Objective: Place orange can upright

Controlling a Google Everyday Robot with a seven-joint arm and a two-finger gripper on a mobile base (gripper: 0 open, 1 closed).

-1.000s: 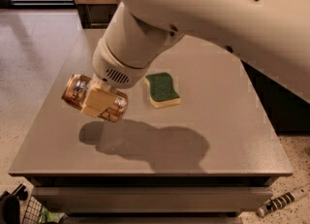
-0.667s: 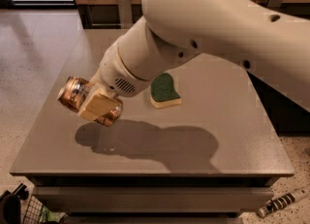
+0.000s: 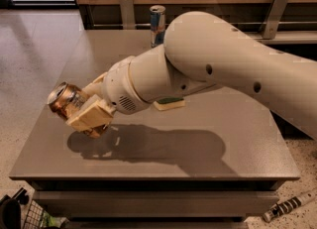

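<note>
The orange can (image 3: 66,100) is a shiny orange-brown drink can with a silver end. It is held tilted, its silver top pointing up and to the left, above the left part of the grey table (image 3: 237,139). My gripper (image 3: 86,111) is shut on the can, with a cream finger (image 3: 89,116) across its near side. The can hangs a little above the table top, over its own shadow. The big cream arm reaches in from the right and hides the middle of the table.
A tall slim blue-and-silver can (image 3: 157,25) stands upright at the table's back edge. A green-and-yellow sponge (image 3: 169,103) lies mid-table, partly hidden under the arm. A wooden wall with metal brackets runs behind. The floor lies to the left.
The arm has swung lower and further across the table. The can stays in the gripper, tilted, and has moved slightly left and down toward the table top.
</note>
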